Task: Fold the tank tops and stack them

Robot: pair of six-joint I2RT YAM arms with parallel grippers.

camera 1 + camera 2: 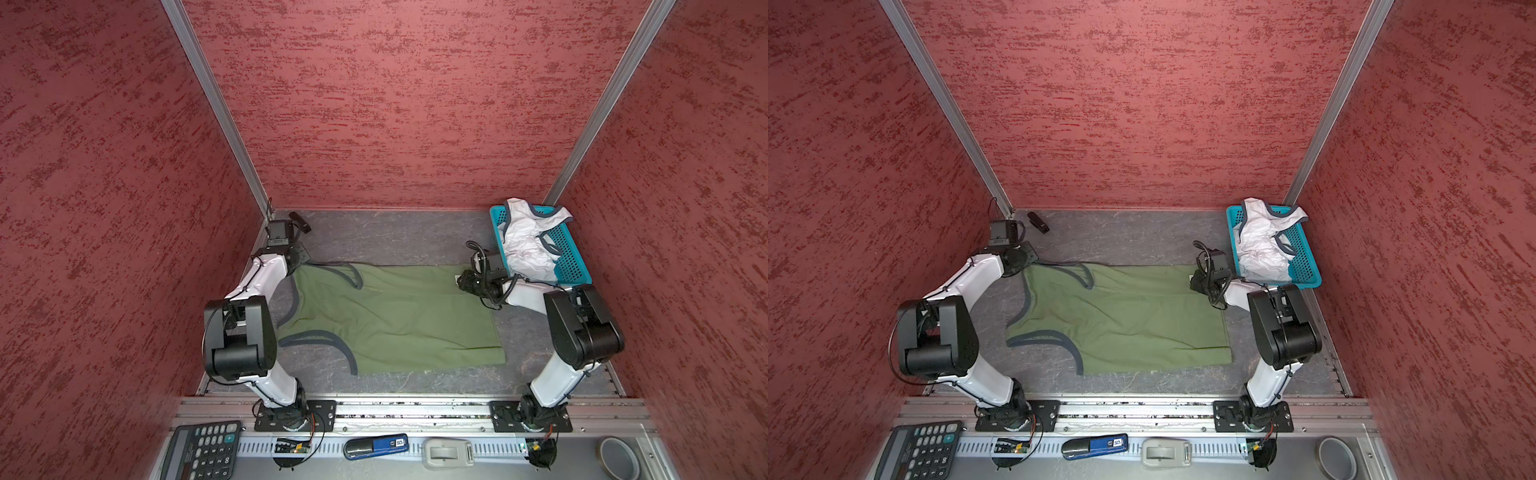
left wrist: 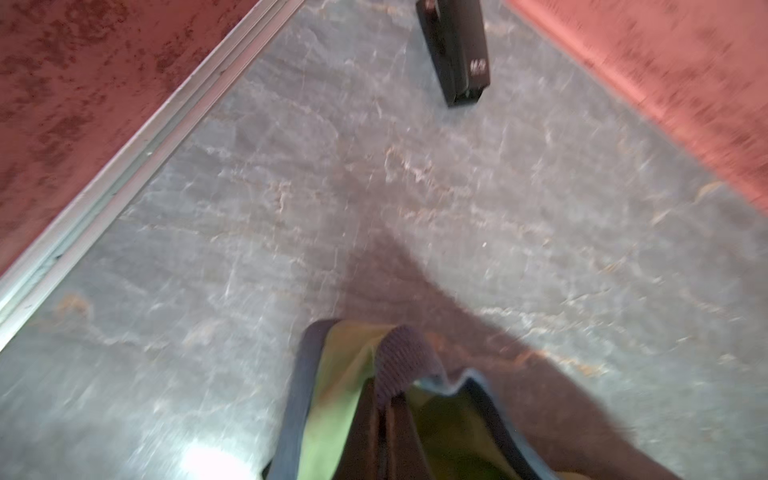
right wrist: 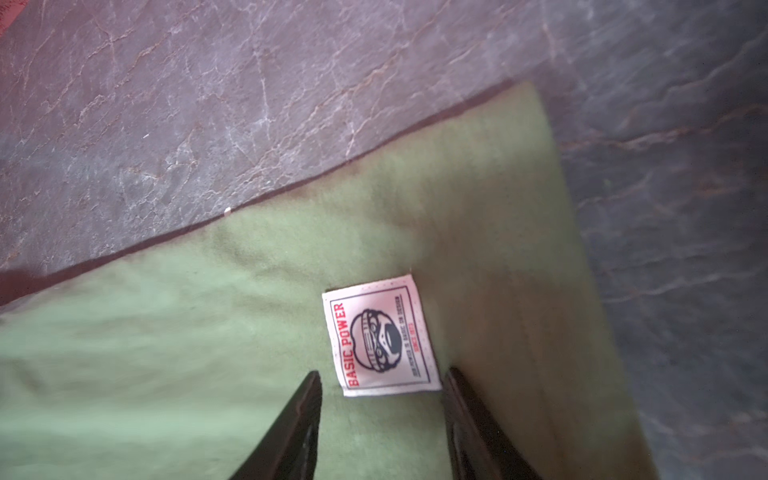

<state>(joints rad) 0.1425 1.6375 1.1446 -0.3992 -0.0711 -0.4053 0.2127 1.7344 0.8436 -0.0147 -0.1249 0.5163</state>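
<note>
Left end effector [image 2: 384,401], blurred in its wrist view and hidden under its arm in both top views, pinches the grey ribbed strap [image 2: 399,357] of the olive tank top [image 1: 395,316], spread flat on the marbled worktop [image 1: 395,241]. Right end effector [image 3: 382,372] gapes astride its woven label [image 3: 380,336]. White tank top [image 1: 525,241] lies crumpled in the mesh basket [image 1: 569,257].

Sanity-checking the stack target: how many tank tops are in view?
2. The olive green tank top lies spread flat in the middle; the white tank top sits crumpled in the turquoise basket at the far right corner. Another could be hidden beneath it.
</note>
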